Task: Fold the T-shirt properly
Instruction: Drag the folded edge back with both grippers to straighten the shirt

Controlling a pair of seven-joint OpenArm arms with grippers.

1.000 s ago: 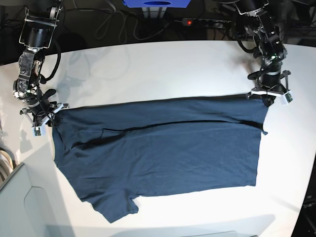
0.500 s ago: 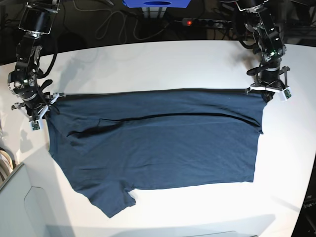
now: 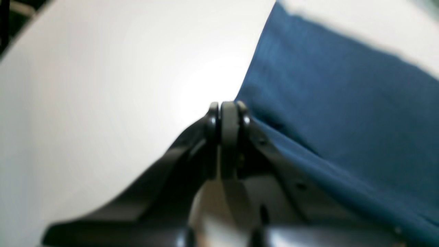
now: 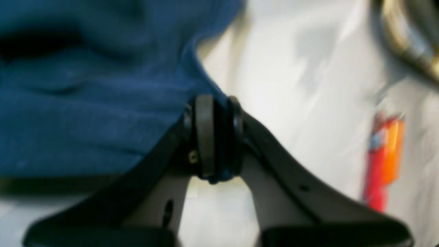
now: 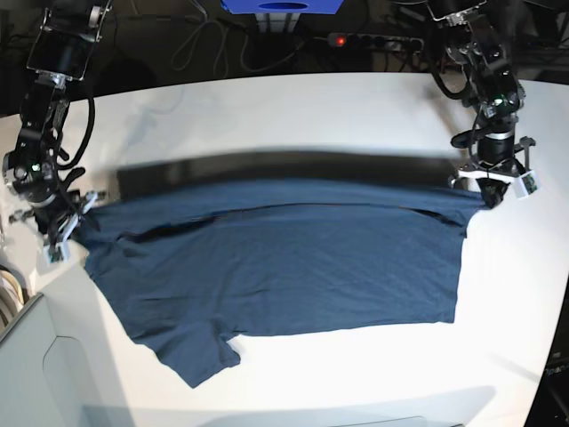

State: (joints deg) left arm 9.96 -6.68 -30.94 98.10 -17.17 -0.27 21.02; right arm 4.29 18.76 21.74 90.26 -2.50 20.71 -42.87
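The dark navy T-shirt [image 5: 284, 258] lies spread across the white table [image 5: 293, 116], its far edge lifted and blurred, one sleeve at the front left. My left gripper [image 5: 487, 189] at the right side of the base view is shut on the shirt's far right corner; in the left wrist view [image 3: 227, 113] its jaws are closed with blue cloth [image 3: 336, 103] beside them. My right gripper [image 5: 64, 222] at the left is shut on the shirt's far left corner; in the right wrist view [image 4: 212, 137] blue cloth [image 4: 85, 113] is pinched between the jaws.
A grey bin or tray [image 5: 36, 374] stands at the front left corner. Cables and a power strip [image 5: 373, 40] lie behind the table's far edge. A red and orange item [image 4: 384, 157] shows blurred in the right wrist view.
Both grippers have risen, lifting the shirt's far edge with them. The shirt has shifted back and its held edge is blurred with motion.
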